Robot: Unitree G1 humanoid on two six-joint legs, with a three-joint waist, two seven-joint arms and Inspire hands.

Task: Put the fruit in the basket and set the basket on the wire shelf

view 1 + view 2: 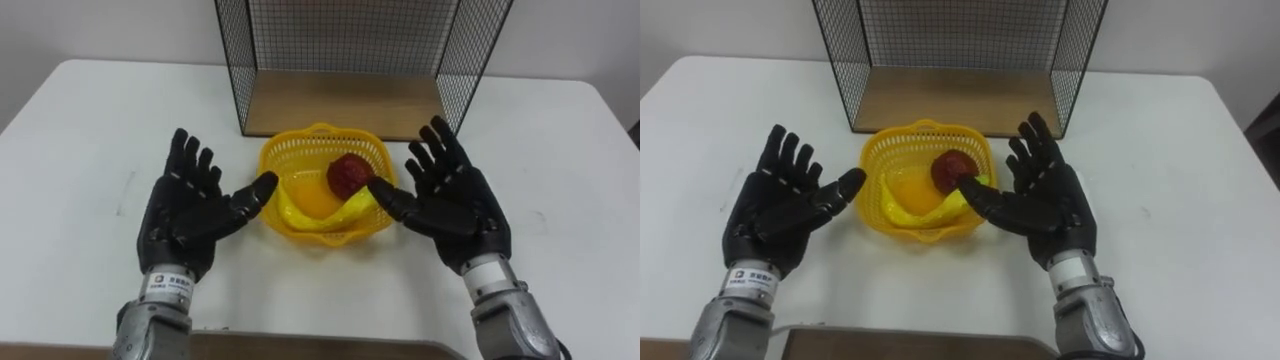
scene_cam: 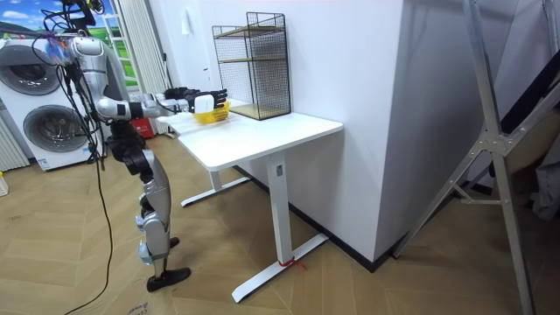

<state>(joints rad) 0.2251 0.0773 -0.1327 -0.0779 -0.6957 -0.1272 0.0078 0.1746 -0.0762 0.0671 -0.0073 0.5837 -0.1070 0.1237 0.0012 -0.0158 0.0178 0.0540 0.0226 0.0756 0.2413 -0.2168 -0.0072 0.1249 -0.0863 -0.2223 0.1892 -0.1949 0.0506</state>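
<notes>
A yellow plastic basket [image 1: 290, 157] [image 1: 887, 152] sits on the white table in front of the wire shelf [image 1: 345, 105] [image 1: 958, 98]. Inside it lie a dark red fruit [image 1: 348, 175] [image 1: 953, 167] and a yellow banana [image 1: 335, 213] [image 1: 938, 208]. My left hand [image 1: 192, 213] [image 1: 780, 213] is open, palm inward, just left of the basket, its thumb close to the rim. My right hand [image 1: 450, 198] [image 1: 1040, 200] is open on the basket's right side, with the thumb over the rim near the banana. In the room view I stand at the table's long side, with the basket [image 2: 210, 112] between my hands.
The wire shelf has black mesh walls and a wooden floor board, its open front facing me. The white table [image 1: 80, 150] [image 2: 262, 136] stretches to both sides. In the room view a washing machine [image 2: 35, 96] stands behind me.
</notes>
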